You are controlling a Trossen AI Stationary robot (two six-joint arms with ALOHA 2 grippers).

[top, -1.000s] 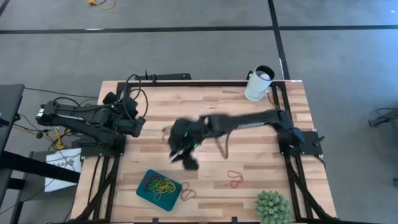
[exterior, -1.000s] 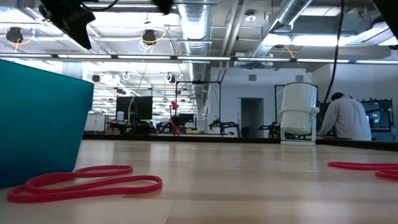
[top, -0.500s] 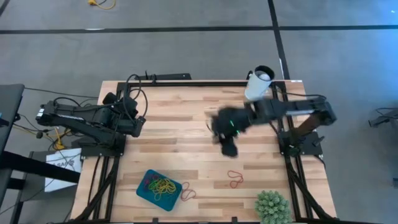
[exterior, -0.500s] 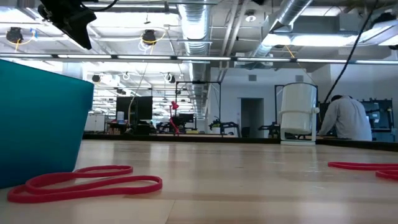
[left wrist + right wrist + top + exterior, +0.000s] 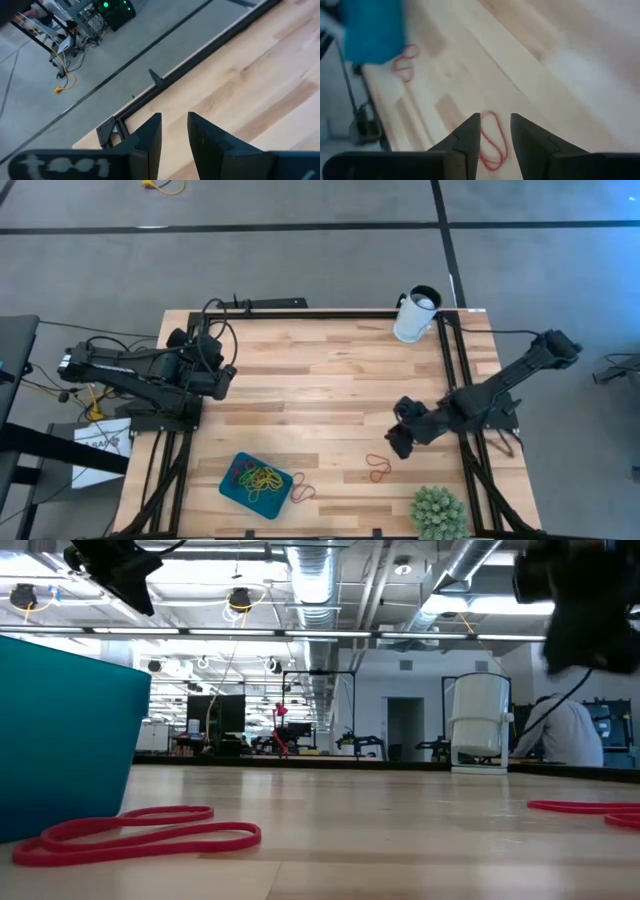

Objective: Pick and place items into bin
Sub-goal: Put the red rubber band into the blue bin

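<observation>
Right gripper [image 5: 399,442] has swung from table centre toward plant [image 5: 438,513], now above red rubber band [image 5: 378,468], fingers narrowly parted, holding nothing. Second red band [image 5: 302,490] touching teal bin [image 5: 232,492], unmoved. Bin holds yellow, green, red bands. Left gripper [image 5: 174,131] parked, unchanged, fingers narrowly parted.

High view straight down over the whole worktop [image 5: 330,370], low view level at its surface facing the room, wrist views looking past each hand, all sharing the worktop
</observation>
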